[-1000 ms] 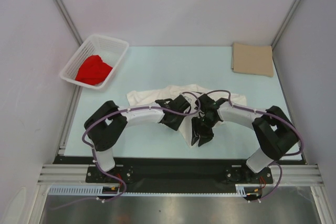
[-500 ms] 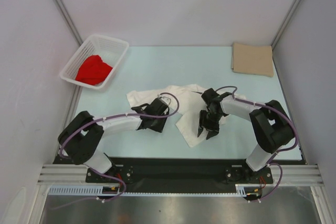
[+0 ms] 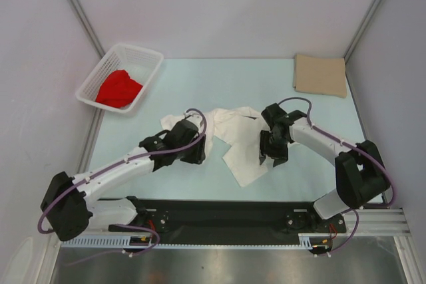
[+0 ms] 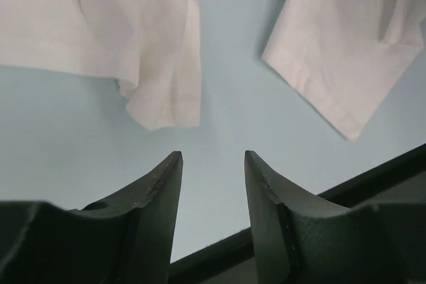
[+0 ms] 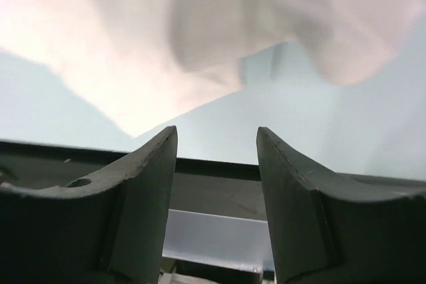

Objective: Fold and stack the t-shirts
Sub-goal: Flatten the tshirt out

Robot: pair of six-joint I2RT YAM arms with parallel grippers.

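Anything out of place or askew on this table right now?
The white t-shirt lies crumpled and twisted at the centre, not flat. The red t-shirt sits bunched in the basket. The tan t-shirt lies folded flat at the far right corner.

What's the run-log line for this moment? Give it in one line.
left gripper: open, empty | right gripper: open, empty | white t-shirt: crumpled, mid-table | red t-shirt: in basket | tan t-shirt: folded, far right

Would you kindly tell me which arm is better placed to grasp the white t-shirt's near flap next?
Likely the right: the right gripper hangs, jaws open, beside the near flap of the white t-shirt. The left gripper, also open, faces the shirt's left fold, with bare table between it and that flap.
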